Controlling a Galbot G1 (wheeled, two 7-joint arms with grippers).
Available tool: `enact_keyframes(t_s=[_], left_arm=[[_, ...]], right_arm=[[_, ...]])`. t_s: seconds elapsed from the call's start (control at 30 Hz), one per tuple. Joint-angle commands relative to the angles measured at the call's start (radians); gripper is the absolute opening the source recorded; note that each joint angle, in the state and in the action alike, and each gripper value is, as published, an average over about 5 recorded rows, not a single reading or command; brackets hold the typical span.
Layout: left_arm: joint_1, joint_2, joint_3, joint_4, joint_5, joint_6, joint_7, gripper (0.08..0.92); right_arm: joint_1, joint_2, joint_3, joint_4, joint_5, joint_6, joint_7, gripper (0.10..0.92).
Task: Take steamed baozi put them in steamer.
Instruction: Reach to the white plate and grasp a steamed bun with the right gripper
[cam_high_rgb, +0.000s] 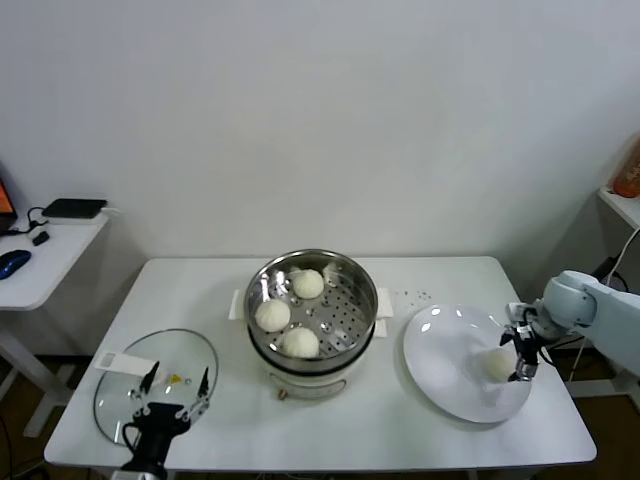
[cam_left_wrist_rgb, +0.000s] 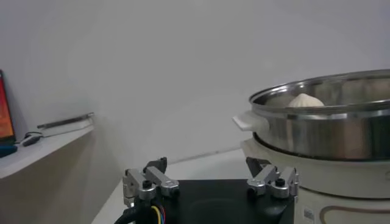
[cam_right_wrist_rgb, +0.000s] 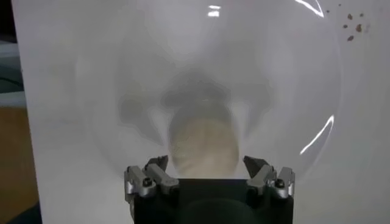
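Inside the steamer (cam_high_rgb: 312, 312) three steamed baozi (cam_high_rgb: 290, 314) are already set, while the fourth (cam_high_rgb: 497, 365), left on the plate (cam_high_rgb: 440, 350), is straddled, ungrasped, by the spread right end effector (cam_high_rgb: 524, 352).

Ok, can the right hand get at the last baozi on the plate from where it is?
Probably yes: the right hand is open right at the last baozi on the plate, fingers either side, nothing between them.
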Motion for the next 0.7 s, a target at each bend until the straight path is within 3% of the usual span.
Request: enact_keyframes(t_s=[0.03,0.5,0.7], left_arm=[[0.0,-0.002,0.002,0.004,0.002,0.0,0.0,0.823],[-0.006,-0.002,0.0,0.007,0.002,0.002,0.0,0.823],[-0.005,-0.003,0.001,0.008,0.003,0.001,-0.001,0.823]], right_arm=[[-0.044,0.034,0.042,-0.037,-0.006,0.001,0.003,0.823],[-0.046,0.037,0.043,-0.041,-0.004,0.0,-0.015,0.814],[-0.043,0.035,0.043,-0.041,-0.001,0.0,-0.016,0.698]])
